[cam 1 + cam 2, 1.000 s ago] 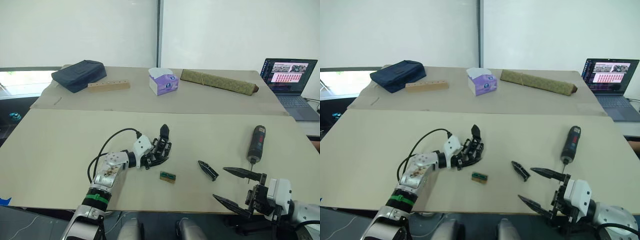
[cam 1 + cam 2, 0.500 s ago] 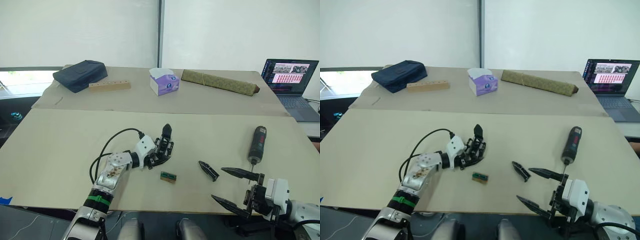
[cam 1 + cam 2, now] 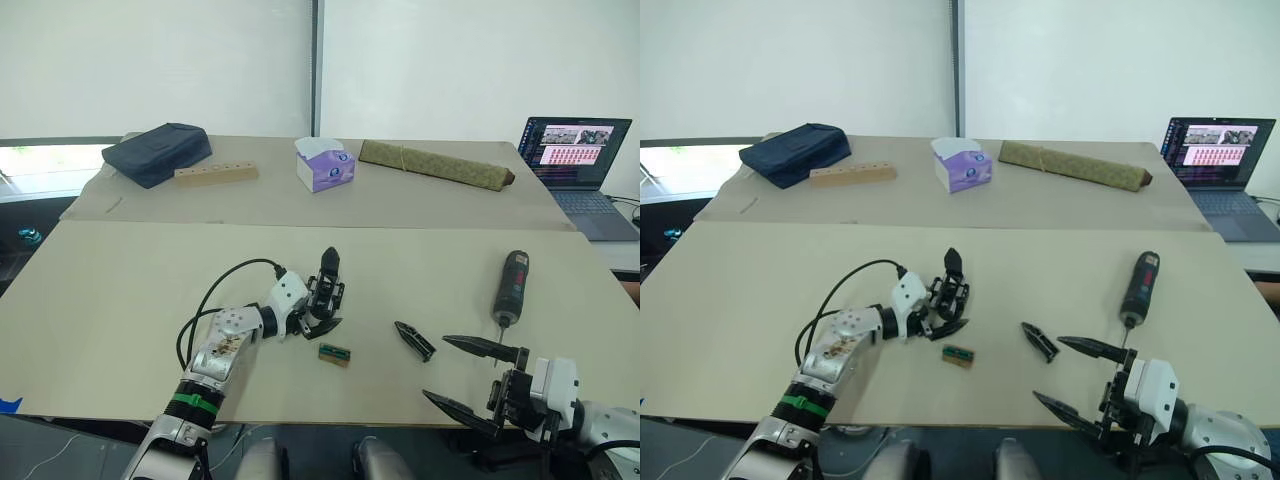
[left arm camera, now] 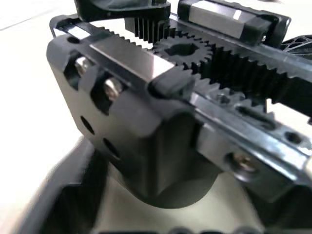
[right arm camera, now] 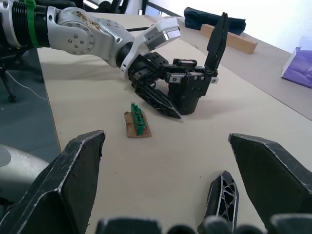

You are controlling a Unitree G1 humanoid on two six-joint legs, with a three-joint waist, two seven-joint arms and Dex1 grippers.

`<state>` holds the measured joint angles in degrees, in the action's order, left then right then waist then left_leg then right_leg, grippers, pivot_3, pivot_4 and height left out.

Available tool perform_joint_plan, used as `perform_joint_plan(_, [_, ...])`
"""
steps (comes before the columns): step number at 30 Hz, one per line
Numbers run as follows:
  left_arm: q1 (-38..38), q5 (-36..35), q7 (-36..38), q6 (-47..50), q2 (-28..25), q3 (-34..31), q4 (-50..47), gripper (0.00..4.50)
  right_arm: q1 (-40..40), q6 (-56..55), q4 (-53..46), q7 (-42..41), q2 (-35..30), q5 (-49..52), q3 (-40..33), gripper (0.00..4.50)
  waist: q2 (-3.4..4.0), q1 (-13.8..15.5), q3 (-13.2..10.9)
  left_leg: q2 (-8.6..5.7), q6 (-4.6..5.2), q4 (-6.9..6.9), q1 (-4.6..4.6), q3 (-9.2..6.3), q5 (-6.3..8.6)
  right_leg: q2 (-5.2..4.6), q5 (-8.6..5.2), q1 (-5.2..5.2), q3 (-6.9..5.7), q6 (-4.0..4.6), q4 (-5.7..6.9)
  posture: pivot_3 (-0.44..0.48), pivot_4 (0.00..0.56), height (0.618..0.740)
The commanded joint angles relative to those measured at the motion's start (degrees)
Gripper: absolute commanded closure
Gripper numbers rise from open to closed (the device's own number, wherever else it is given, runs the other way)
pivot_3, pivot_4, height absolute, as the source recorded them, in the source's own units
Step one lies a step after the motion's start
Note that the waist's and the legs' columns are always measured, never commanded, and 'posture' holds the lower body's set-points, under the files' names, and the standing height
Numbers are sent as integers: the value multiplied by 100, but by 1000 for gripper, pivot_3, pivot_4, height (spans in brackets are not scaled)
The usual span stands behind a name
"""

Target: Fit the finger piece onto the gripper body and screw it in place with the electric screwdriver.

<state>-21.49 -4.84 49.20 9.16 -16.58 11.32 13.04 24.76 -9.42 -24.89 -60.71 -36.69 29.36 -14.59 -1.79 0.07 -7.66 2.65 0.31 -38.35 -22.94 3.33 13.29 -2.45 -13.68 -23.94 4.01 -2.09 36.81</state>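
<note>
- A wide beige table [image 3: 100, 300] fills the foreground, with a second table behind it carrying a dark bag [image 3: 158, 152], a wooden block [image 3: 216, 173], a tissue box [image 3: 325, 164] and a long roll [image 3: 436, 163]; a laptop [image 3: 572, 158] sits at the far right.
- The left gripper [image 3: 312, 318] is at the gripper body [image 3: 325, 295], its fingers set around the round base; one finger lies along the table beside it. Whether they actually pinch the base I cannot tell.
- The right gripper [image 3: 470, 378] hangs at the near table edge, fingers spread wide, holding nothing.
- The electric screwdriver [image 3: 511, 288] lies flat, beyond the right gripper, bit pointing toward the near edge.
- The finger piece [image 3: 415, 340] lies flat between the two grippers, nearer the right one and apart from the gripper body.
- A small green-and-brown block [image 3: 335, 353] rests just beside the left gripper.
- Likely risks: the thin wedge lies flat, so wide fingers may scrape it sideways instead of lifting it; a loose left-hand hold could let the body tip or turn during fitting; a reach could nudge the screwdriver into rolling.
</note>
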Motion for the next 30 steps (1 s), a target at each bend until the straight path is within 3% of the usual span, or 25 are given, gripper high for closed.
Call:
perform_joint_plan(1, [185,-71,180,-48,-317,-109,49,55,-61,-131,12,6,0,30,-143,0,3,-30,2,1,0,1,2,0,0,1,0,0,0,1,0,0,150,740])
perform_joint_plan(7, [357,-506,961,-453,-984,-361,164,55,44,-59,-21,159,45,38,-256,0,9,-112,5,10,0,9,11,2,0,9,-7,-2,1,14,11,0,150,740])
perform_joint_plan(11, [543,-1035,1848,-795,-1716,-901,452,55,572,105,-362,669,257,-137,-321,0,10,-93,6,13,0,13,12,4,0,8,-15,-10,0,23,21,0,150,740])
perform_joint_plan(13, [498,-1214,2010,-1112,-1834,-1149,686,55,729,169,-484,924,368,-269,-336,0,10,-83,5,16,0,16,11,4,0,9,-19,-14,-4,28,22,0,150,740])
perform_joint_plan(15, [452,-1592,2441,-1339,-1961,-1479,808,55,906,195,-591,1174,504,-381,-402,0,9,-77,4,16,-1,16,10,6,0,6,-21,-14,-4,26,22,0,150,740])
perform_joint_plan(18, [517,-2384,3051,-927,-2185,-1938,326,55,1246,341,-624,1844,883,-715,-567,0,-4,-49,3,15,-1,15,1,10,0,-1,-20,-19,-5,26,21,0,150,740])
perform_joint_plan(23, [637,-2919,2721,-82,-2225,-2043,-945,55,1495,1593,-1001,2815,891,-1620,-491,0,-4,-23,3,16,-2,15,-2,13,1,-15,-22,-20,-3,25,19,0,150,740])
perform_joint_plan(27, [828,-3210,2495,377,-2150,-1981,-1820,55,1092,2768,-1626,2859,602,-955,-541,0,-1,-92,3,18,-2,14,2,18,1,-9,-27,-21,2,35,20,0,150,740])
perform_joint_plan(30, [923,-3295,2325,554,-2043,-1893,-2232,55,302,4146,-1920,2974,101,-328,-562,0,-2,-144,2,22,-2,14,7,16,0,0,-21,-19,2,26,21,0,150,740])
